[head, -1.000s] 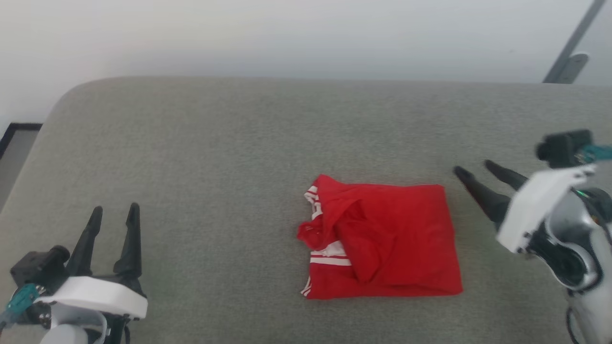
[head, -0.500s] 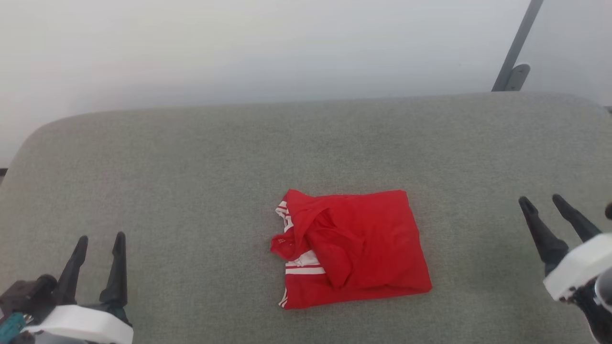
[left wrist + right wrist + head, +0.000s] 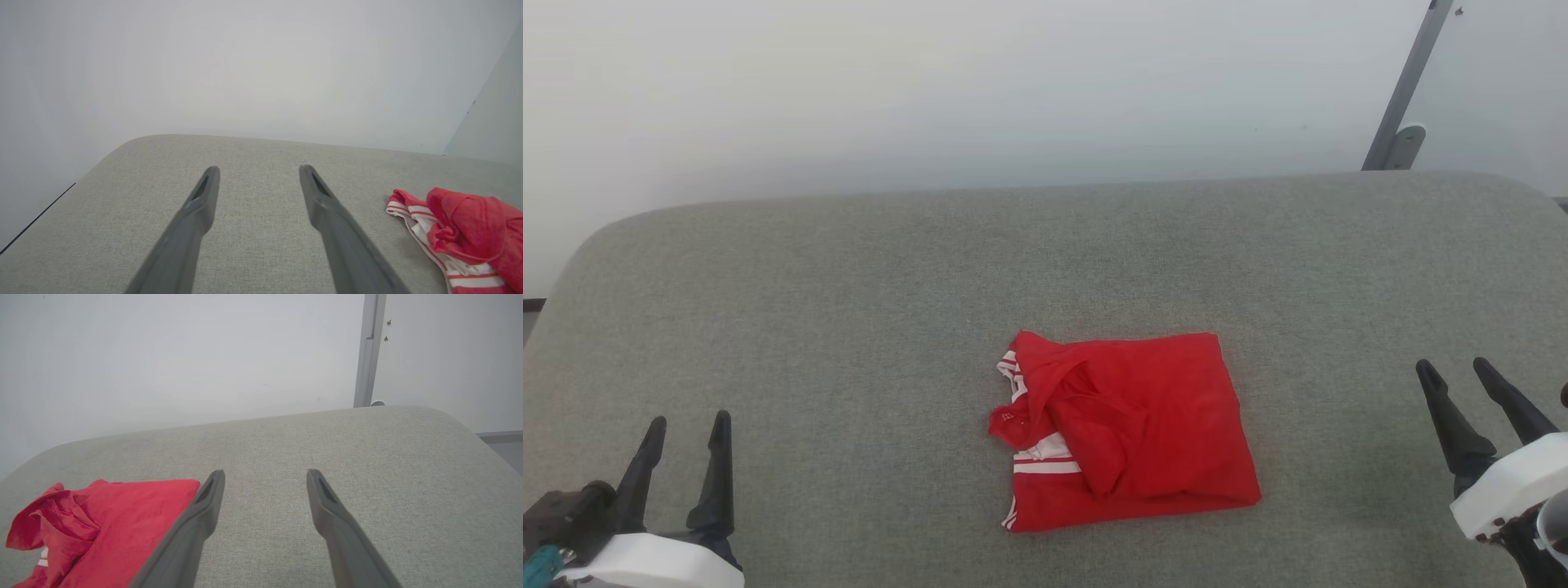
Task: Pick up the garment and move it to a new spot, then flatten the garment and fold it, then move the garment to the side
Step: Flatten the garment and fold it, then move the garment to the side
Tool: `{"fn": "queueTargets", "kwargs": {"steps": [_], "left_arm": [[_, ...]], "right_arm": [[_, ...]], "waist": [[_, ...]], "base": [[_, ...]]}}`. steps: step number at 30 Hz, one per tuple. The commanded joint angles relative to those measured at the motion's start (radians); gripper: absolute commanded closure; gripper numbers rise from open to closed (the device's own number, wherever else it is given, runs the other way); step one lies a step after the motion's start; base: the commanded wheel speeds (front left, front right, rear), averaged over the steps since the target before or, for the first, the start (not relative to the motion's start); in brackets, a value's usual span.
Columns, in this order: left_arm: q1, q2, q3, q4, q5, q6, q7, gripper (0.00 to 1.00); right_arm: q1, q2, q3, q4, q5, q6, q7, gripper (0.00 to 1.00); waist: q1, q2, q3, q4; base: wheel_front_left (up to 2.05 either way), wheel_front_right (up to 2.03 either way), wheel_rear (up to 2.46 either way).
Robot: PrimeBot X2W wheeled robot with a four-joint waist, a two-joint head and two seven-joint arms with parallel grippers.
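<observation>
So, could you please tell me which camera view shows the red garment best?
The head view: the whole folded garment lies unobstructed. The left wrist view catches its striped edge; the right wrist view shows one end, partly behind a finger.

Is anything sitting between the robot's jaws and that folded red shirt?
Nothing visible does. Only bare grey cushion lies between the garment and the open jaws to its left and right, and neither pair touches it.

Shirt (image 3: 461, 237) cut off at right, bottom edges of left wrist view; corner behind right tool (image 3: 265, 472) finger in right wrist view. Left tool (image 3: 689, 418) base cut off in head view.
</observation>
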Motion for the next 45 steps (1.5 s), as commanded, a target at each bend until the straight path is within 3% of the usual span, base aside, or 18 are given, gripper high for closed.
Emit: {"fn": "queueTargets", "kwargs": {"steps": [1,21,33,45], "left_arm": [[0.007,0.004,0.003,0.003,0.001,-0.001,-0.004,0.0],[-0.01,-0.01,-0.027,0.023,-0.009,-0.001,-0.004,0.0],[-0.035,-0.023,-0.074,0.044,-0.024,-0.001,-0.004,0.0],[-0.083,-0.052,-0.113,0.04,-0.021,-0.001,-0.004,0.0]], "right_arm": [[0.006,0.003,-0.001,0.001,0.005,0.0,-0.005,0.0],[-0.005,0.01,0.045,-0.006,0.036,0.0,0.06,0.0],[-0.098,0.011,0.153,0.066,0.085,0.0,0.345,0.0],[-0.211,0.02,0.102,0.187,0.046,0.0,0.681,0.0]], "waist": [[0.0,-0.0001,-0.001,0.002],[0.0,-0.0001,-0.003,0.052],[0.0,-0.0001,0.031,0.147],[0.0,-0.0001,0.128,0.261]], "base": [[0.0,0.0,0.0],[0.0,0.0,0.0],[0.0,0.0,0.0],[0.0,0.0,0.0]]}}
